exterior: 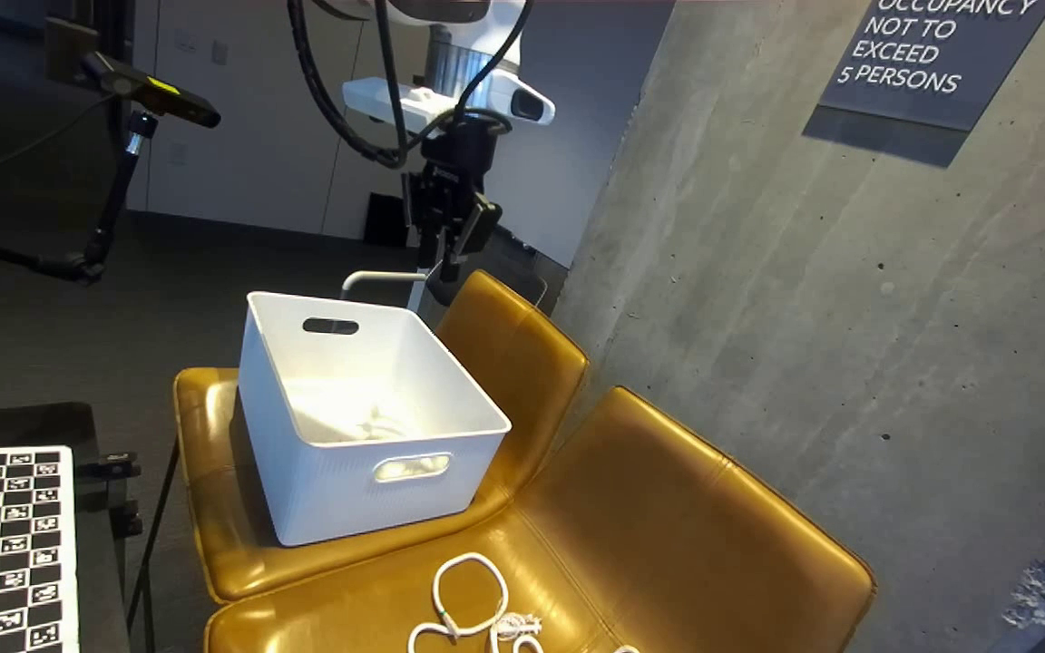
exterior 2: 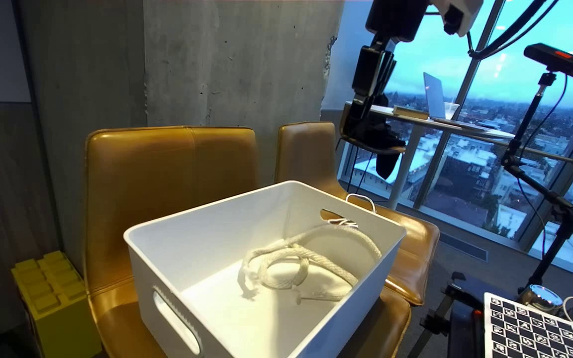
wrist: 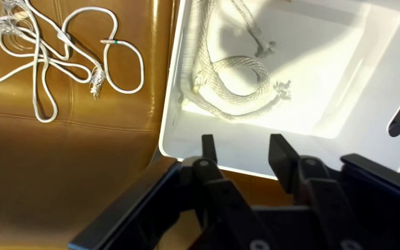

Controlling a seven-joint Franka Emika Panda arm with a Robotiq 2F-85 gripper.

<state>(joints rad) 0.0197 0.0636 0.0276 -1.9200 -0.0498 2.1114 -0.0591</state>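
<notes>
Hovering my gripper (wrist: 241, 149) above the edge of the white bin (exterior: 350, 494), jaws spread, thick pale rope (wrist: 217, 83) looped on its floor, bin sitting on a tan chair (exterior: 518, 363), thin white cord (wrist: 43, 60) tangled on the neighbouring chair (exterior: 695, 508), concrete wall (exterior: 804, 317) beside both.

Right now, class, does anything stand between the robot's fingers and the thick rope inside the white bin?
Nothing visible covers the thick rope from above: the white bin is open-topped. In the wrist view, though, the fingers overlap one bin wall, which would probably block a low sideways approach.
</notes>
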